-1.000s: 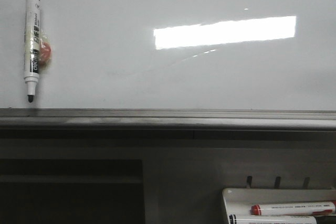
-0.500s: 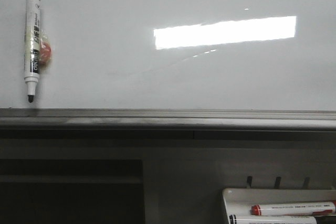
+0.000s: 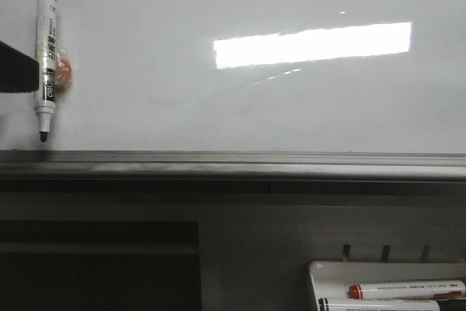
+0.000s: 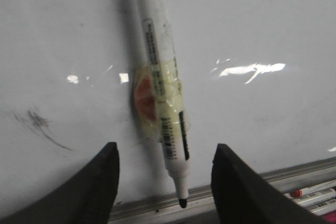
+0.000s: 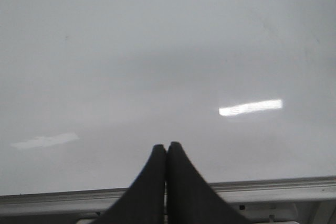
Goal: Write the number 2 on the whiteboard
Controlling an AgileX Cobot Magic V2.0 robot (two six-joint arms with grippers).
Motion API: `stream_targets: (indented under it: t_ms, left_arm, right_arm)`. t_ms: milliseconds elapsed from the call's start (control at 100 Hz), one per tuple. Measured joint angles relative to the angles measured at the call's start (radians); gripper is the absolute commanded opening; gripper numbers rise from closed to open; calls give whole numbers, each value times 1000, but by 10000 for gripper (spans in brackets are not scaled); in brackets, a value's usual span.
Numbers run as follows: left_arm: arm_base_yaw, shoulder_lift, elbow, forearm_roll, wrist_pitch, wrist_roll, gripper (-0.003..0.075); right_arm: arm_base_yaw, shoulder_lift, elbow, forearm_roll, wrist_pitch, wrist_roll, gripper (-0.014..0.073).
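The whiteboard (image 3: 240,107) fills the wall ahead, glossy and blank where the number 2 should go; I see no digit on it yet, only a faint smudge in the left wrist view. A black marker (image 3: 46,63) hangs upright near the board's left end, tip down just above the grey ledge (image 3: 233,164), apparently stuck on by a red magnet (image 3: 64,72) taped to its barrel. The left gripper (image 4: 164,182) sits in front of it with its fingers (image 4: 100,182) spread wide, either side of the marker's lower half, touching nothing. The right gripper (image 5: 167,182) has its fingers pressed together and holds nothing. The marker looks light, stiff and smooth, so I'd grip the barrel across the taped middle and pull straight off the board. Slipping seems the main risk. More markers lie in a tray (image 3: 320,271) lower right
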Motion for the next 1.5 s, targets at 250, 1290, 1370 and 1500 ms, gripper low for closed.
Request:
stream_targets:
  t_ms: [250,1290,1370,1500]
  left_arm:
    - [-14,70,-23,-11,-59,-30,368]
    - [-63,226,-41,23,-171,-30,-20]
    - [-63,207,-41,98,-138,-30,-20]
    - [-72,135,-41,280,-82,-30,-20]
  right_arm:
    - [0,0,0,11,0,0,-60]
    - [0,0,0,77,97,-12,-60]
    - [15,0,0,110,110,-70,-60]
    - [71,18,-6,241,132,-266,-60]
